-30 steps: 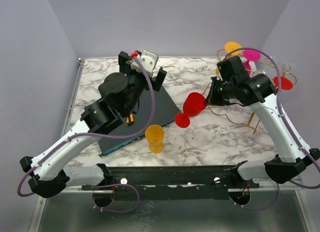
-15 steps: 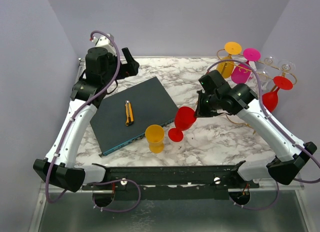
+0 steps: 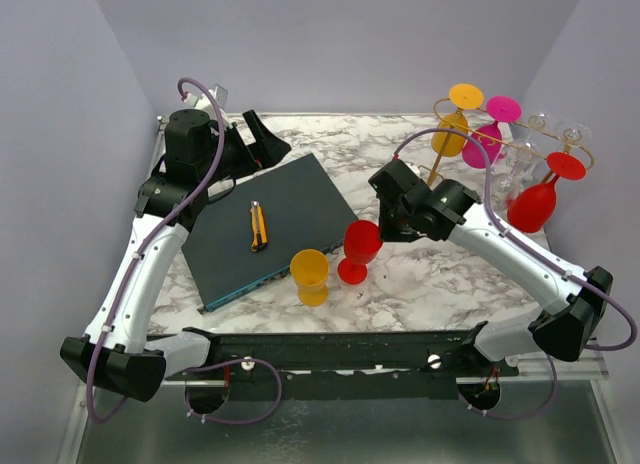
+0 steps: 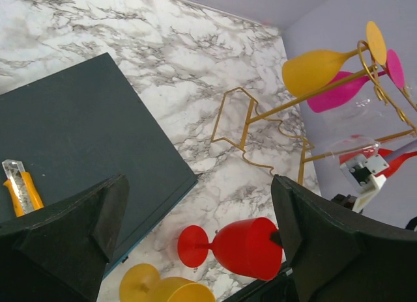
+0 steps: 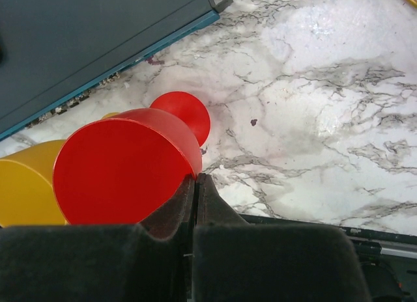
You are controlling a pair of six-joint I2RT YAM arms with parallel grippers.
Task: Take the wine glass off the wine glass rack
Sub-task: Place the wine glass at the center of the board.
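top view: the right pincer (image 3: 383,224) is pressed together on the rim of the red wine glass (image 3: 361,242). the glass is roughly upright near the front centre of the surface (image 3: 430,274), well apart from the wine glass rack (image 3: 437,164) at the rear right. whether its foot touches the surface cannot be told. a yellow glass (image 3: 310,272) sits just beside it on the left. the left pincer (image 3: 258,149) is spread apart and holds nothing, at the rear left beyond the dark mat (image 3: 290,199), which carries a utility knife (image 3: 258,226).

left wrist view: both fingers (image 4: 65,237) stand wide apart. a hung yellow glass (image 4: 319,68) and a hung magenta glass (image 4: 342,97) are on the rack.

right wrist view: the fingertips (image 5: 212,207) meet at the red rim, the yellow glass beside it.
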